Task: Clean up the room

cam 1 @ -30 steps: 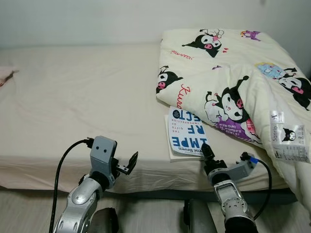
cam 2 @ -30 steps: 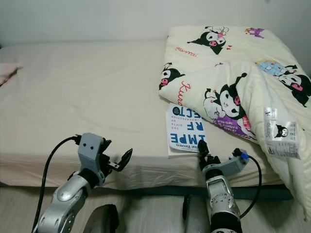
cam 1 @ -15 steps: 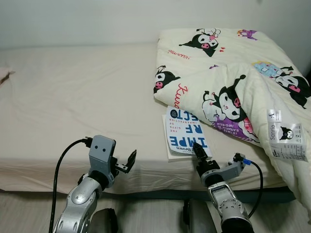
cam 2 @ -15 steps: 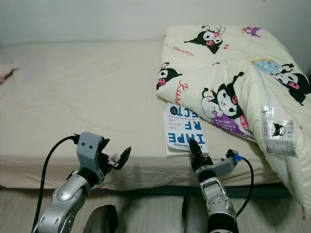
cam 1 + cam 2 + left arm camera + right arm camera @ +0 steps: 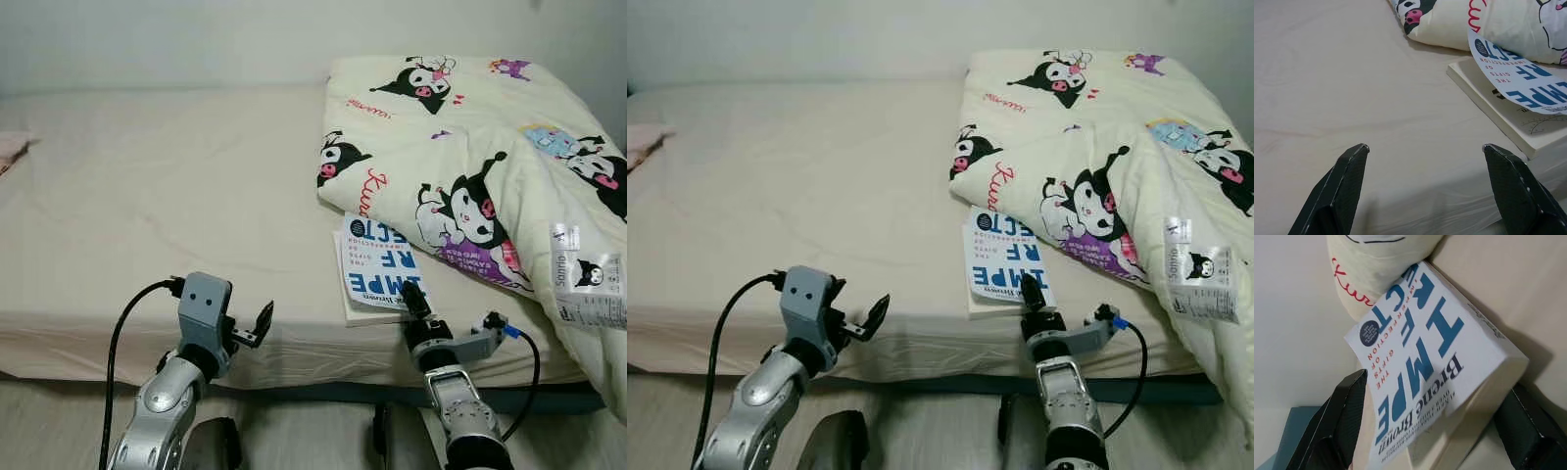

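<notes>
A white book (image 5: 377,272) with big blue letters lies on the bed near its front edge, its far end tucked under the cartoon-print quilt (image 5: 470,147). My right gripper (image 5: 412,298) is at the book's near edge. In the right wrist view it (image 5: 1436,384) is open, and the near corner of the book (image 5: 1420,367) sits between its two spread fingers (image 5: 1337,431). My left gripper (image 5: 262,324) hovers open over the front edge of the mattress, well left of the book. In the left wrist view the left gripper (image 5: 1425,147) has nothing between its fingers.
The beige sheet of the bed (image 5: 167,196) stretches bare across the left and middle. A pink cloth (image 5: 10,147) peeks in at the far left edge. The quilt hangs over the bed's right front corner, a label (image 5: 588,284) showing. Pale floor (image 5: 59,421) lies below.
The whole picture swayed left and then back, so the camera moved. My right gripper stays at the book's near edge; the left arm holds its pose.
</notes>
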You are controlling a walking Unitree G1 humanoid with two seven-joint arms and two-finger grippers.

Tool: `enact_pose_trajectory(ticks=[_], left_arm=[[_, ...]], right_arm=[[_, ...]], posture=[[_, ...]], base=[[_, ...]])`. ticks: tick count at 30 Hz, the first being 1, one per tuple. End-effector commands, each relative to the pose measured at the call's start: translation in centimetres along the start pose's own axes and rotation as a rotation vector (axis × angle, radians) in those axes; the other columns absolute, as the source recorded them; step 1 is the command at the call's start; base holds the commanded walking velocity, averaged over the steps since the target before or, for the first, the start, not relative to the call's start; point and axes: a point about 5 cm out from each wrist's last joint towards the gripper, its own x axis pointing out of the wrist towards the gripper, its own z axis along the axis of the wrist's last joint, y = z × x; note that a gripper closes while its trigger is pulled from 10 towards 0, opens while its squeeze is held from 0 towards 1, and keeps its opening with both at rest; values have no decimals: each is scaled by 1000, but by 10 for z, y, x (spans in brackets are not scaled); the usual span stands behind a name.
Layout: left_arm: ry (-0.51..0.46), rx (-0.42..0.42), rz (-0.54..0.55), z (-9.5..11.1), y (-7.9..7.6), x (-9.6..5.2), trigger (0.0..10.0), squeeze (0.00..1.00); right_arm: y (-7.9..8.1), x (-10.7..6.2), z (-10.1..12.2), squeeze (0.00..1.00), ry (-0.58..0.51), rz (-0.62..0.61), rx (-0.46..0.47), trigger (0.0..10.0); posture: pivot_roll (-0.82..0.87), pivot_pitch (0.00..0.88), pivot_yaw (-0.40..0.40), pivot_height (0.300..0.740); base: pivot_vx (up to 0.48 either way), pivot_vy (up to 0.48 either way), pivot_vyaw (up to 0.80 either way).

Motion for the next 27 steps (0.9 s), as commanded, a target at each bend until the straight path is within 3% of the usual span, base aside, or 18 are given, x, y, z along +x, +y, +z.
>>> enact_pose_trajectory(ticks=[1,2,4,6,23,25,27], left_arm=[[4,6,16,-2,4,-2,10000,0],[3,7,16,-2,4,-2,10000,0],[3,7,17,-1,4,-2,10000,0],[2,8,18,-1,4,-1,10000,0],[-18,22,36,2,6,6,10000,0],[-22,23,41,2,7,7,10000,0],[-21,19,71,3,11,9,10000,0]], right_arm=[[-3,-1,-5,0,10,-9,19,9843],[-3,-1,-5,0,12,-10,17,6196],[-3,-1,-5,0,13,-10,16,6196],[-4,-1,-5,0,8,-20,16,196],[-3,-1,-9,0,31,12,-16,0],[0,-1,-10,0,43,30,-37,0],[14,0,-11,0,72,112,-85,0]], posture=[[30,194,58,573],[30,194,58,573],[31,194,58,573],[32,191,60,573],[25,154,64,573],[23,145,63,573],[21,132,62,573]], base=[[0,0,0],[0,0,0],[0,0,0],[0,0,0],[0,0,0],[0,0,0],[0,0,0]])
